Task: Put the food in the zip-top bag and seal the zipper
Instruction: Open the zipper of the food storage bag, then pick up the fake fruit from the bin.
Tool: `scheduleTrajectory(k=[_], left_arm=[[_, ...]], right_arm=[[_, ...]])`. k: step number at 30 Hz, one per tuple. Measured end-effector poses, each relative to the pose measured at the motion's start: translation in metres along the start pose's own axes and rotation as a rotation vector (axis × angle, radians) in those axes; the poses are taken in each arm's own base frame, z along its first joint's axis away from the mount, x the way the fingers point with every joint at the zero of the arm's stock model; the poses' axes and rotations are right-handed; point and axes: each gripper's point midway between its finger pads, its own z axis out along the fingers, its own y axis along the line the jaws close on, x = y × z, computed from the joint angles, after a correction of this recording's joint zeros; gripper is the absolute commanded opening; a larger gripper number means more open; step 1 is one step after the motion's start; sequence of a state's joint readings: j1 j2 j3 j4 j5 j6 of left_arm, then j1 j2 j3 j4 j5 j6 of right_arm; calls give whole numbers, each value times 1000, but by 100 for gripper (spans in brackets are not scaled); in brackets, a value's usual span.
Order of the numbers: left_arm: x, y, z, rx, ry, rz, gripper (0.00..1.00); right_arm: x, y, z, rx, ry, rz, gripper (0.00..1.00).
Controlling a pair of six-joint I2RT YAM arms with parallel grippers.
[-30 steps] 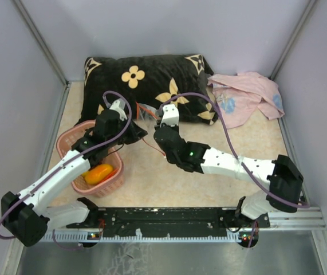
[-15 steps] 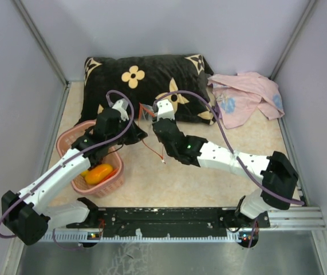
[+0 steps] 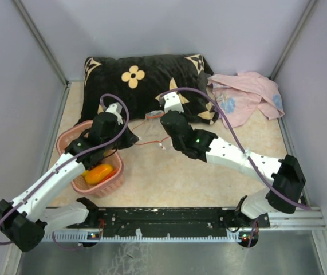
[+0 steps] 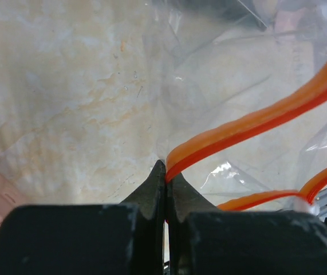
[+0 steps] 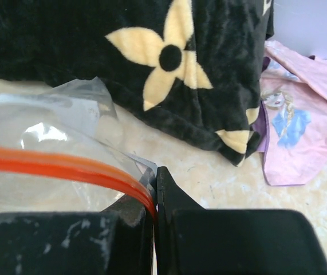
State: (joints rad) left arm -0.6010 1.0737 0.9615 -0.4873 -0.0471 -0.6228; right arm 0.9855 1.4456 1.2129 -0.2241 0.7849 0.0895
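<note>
**Top external:** Both arms reached across the table (image 3: 209,177) toward the zip-top bag (image 3: 146,127), which hung above the tabletop just in front of a black flowered pillow (image 3: 146,80). The left gripper (image 3: 133,141) and right gripper (image 3: 160,118) each met the bag at an end of its red-orange zipper (image 3: 149,140), which sagged between them. The only food in sight, an orange piece (image 3: 99,173) with a yellow one touching it, sat in a pink basket (image 3: 71,140) under the left forearm. None could be made out inside the bag. A pink cloth (image 3: 246,97) lay well apart at the far right.

**Left wrist:** The left gripper (image 4: 165,175) was clenched on the zipper (image 4: 255,123), the jaws pressed together with the strip caught between their tips. A second run of strip curved away lower right, apart from the first, so the bag (image 4: 220,69) seemed open there.

**Right wrist:** The right gripper (image 5: 155,173) was likewise pinched tight on the zipper (image 5: 60,163), with the clear bag (image 5: 54,114) bunched to its left and the pillow (image 5: 152,57) and pink cloth (image 5: 300,114) beyond.

The main risk appeared to be sequence: pressing the strip shut from here would seal a bag with the fruit outside it. Both grips were thin tip pinches on slick plastic, so drawing the arms apart could let the strip slide free. A hard pull might distort the mouth. The left forearm, low over the basket, could also nudge it.
</note>
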Motion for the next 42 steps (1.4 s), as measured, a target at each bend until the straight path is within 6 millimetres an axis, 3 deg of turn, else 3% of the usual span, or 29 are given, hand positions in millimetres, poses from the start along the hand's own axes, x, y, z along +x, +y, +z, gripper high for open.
scheduleTrajectory(k=[5, 8, 11, 15, 19, 24, 30, 42], left_arm=[[-5, 1, -10, -7, -32, 3, 4], [-5, -2, -13, 6, -37, 3, 13], [-4, -5, -14, 25, -28, 0, 27], [-2, -13, -15, 63, -13, -6, 59], [-5, -20, -18, 90, -9, -17, 78], [-23, -29, -31, 101, -58, -25, 98], [-39, -18, -57, 54, -143, -39, 100], [-31, 56, -78, -287, -128, -75, 99]], right_arm=[[-5, -11, -7, 7, 6, -1, 0], [-5, -12, -10, -3, 10, 1, 0], [-4, -14, -13, -3, 15, 2, 0], [-3, -17, -15, -2, 20, 1, 0], [-3, -23, -15, 27, 21, -17, 0], [-3, -37, -15, 91, 20, -59, 0], [-2, -42, -13, 123, 25, -94, 0], [14, -28, 0, 107, 63, -150, 0]])
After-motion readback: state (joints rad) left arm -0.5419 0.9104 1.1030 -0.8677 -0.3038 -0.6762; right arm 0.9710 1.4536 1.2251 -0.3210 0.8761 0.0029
